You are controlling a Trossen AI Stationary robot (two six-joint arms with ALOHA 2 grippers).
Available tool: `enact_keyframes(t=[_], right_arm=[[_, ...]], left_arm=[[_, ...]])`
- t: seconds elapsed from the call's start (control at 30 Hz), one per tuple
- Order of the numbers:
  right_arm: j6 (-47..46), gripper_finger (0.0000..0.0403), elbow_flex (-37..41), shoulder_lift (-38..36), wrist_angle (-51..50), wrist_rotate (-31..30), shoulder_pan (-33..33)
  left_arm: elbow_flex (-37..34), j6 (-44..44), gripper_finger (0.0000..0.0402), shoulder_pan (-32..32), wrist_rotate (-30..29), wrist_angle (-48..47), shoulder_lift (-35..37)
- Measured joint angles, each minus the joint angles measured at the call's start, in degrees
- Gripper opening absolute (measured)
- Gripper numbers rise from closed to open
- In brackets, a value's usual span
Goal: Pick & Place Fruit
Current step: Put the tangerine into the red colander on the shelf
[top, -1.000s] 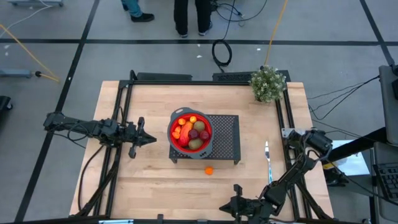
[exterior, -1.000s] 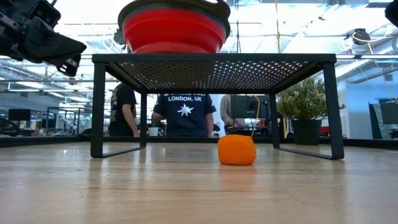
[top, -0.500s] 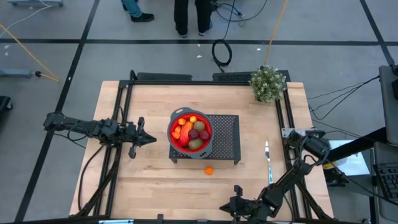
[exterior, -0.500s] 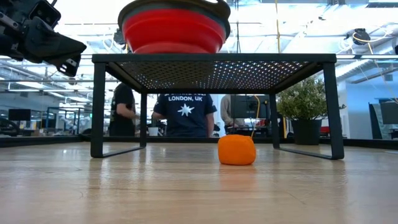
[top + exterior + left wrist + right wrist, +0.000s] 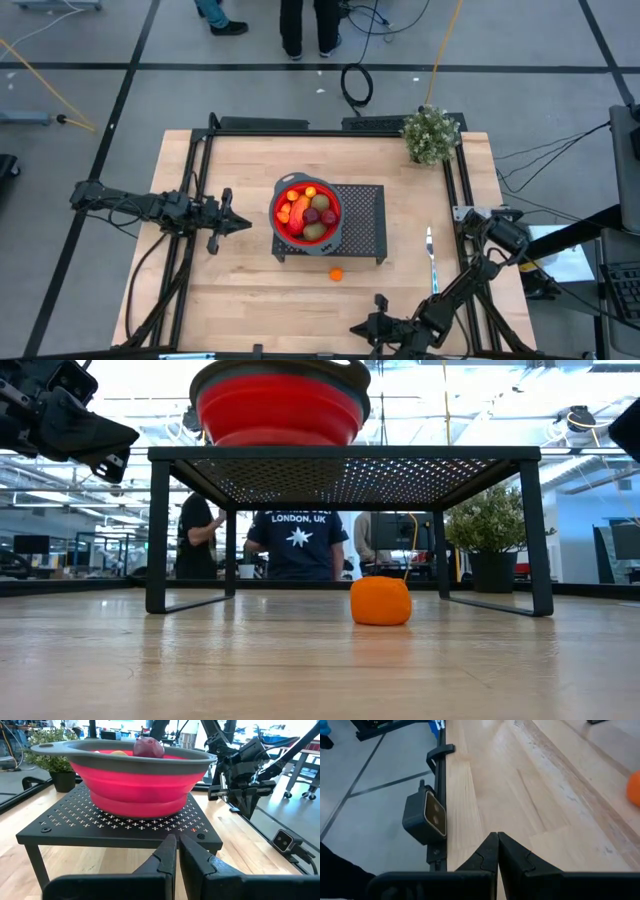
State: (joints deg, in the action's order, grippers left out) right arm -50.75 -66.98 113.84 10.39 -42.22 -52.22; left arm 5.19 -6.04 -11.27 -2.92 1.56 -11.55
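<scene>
Lying alone on the bare wood, one small orange ball (image 5: 335,273) sat just in front of the black perforated stand (image 5: 362,222), on the side toward the near edge of the table (image 5: 240,300). In the low view it rested on the boards beneath the line of the stand's top, between its legs, touching nothing else. Being round, it offered no long axis to line up with, so any approach angle would have served.

The other fruit (image 5: 306,210) was already piled in the red bowl (image 5: 277,222), which stood on the left end of the stand; a dark red piece (image 5: 148,747) showed above the bowl's grey rim in the left wrist view.

From the stray ball outward, the right gripper (image 5: 378,312) was the nearer of the two. It hung low over the table's near edge, slightly to the right of the ball, with clear boards between them. Its fingers were pressed together and held nothing, and in its own wrist view the ball appeared only as an orange sliver at the frame's edge, so it was not pointed at it. The left gripper (image 5: 240,223) hovered beside the bowl to its left, also closed and empty, with the stand's corner between it and the ball.

My judgement was that the right arm had the shorter, less obstructed reach.
</scene>
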Motion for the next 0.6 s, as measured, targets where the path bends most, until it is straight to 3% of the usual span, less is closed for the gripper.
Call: enact_keyframes(t=[0.53, 0.6], right_arm=[[1.1, 0.0000, 0.0, 2.9, 6.0, -0.3, 0.4], [1.1, 0.0000, 0.0, 3.4, 7.4, -3.8, 0.4]], left_arm=[[0.0, 0.0, 0.0019, 0.0, -0.1, 0.0, 0.0], [0.0, -0.1, 0.0019, 0.0, -0.1, 0.0, 0.0]])
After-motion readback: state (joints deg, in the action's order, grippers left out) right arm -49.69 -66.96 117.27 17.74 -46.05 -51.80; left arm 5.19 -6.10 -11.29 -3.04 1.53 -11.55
